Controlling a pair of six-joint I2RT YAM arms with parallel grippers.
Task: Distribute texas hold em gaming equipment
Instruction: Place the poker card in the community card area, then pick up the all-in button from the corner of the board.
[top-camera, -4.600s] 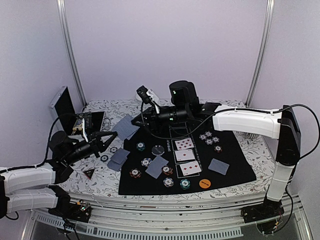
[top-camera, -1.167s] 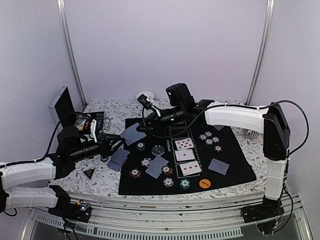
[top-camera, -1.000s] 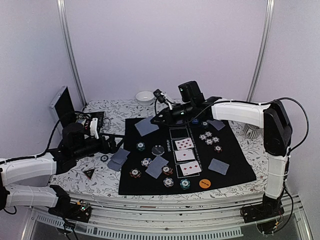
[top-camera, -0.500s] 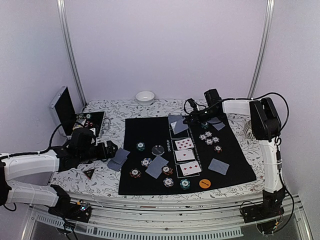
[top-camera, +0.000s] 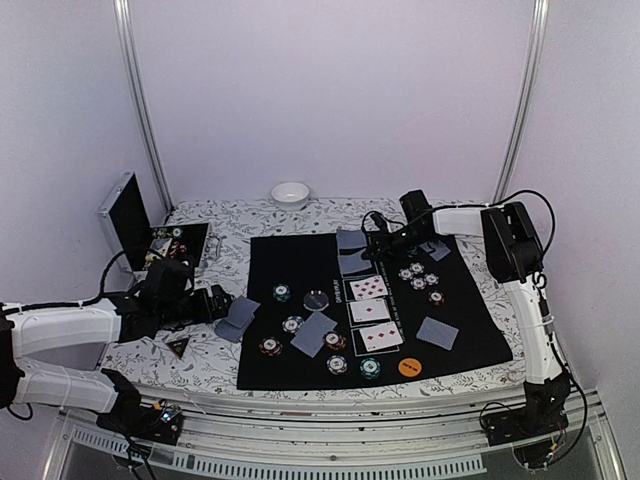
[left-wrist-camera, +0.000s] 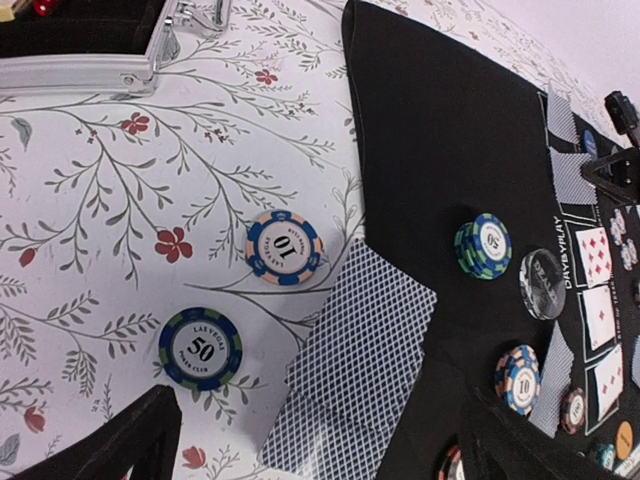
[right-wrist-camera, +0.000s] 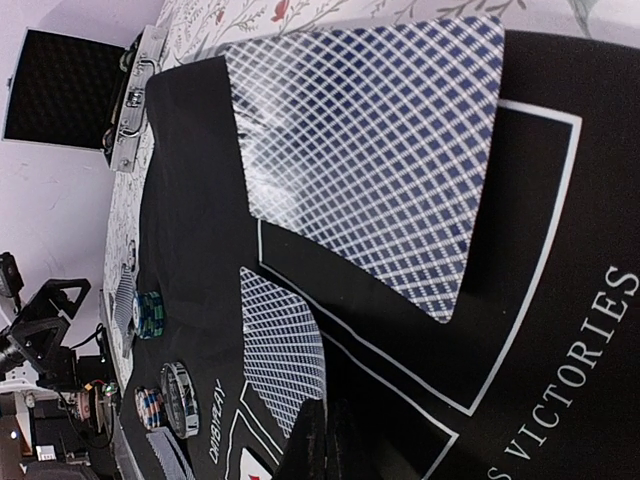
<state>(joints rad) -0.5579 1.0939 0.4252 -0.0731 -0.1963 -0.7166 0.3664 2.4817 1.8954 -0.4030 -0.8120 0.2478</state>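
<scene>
I see the black felt mat (top-camera: 300, 262) on the floral tablecloth (left-wrist-camera: 90, 190). My left gripper (left-wrist-camera: 318, 430) gapes wide over a grey-blue lattice-backed playing card (left-wrist-camera: 350, 370) straddling the mat's left edge. My right gripper (right-wrist-camera: 322, 420), fingers pressed together, touches another face-down card (right-wrist-camera: 283, 350); whether it pinches it, I cannot tell. A round green "50" chip (left-wrist-camera: 200, 348) lies on the cloth.
</scene>
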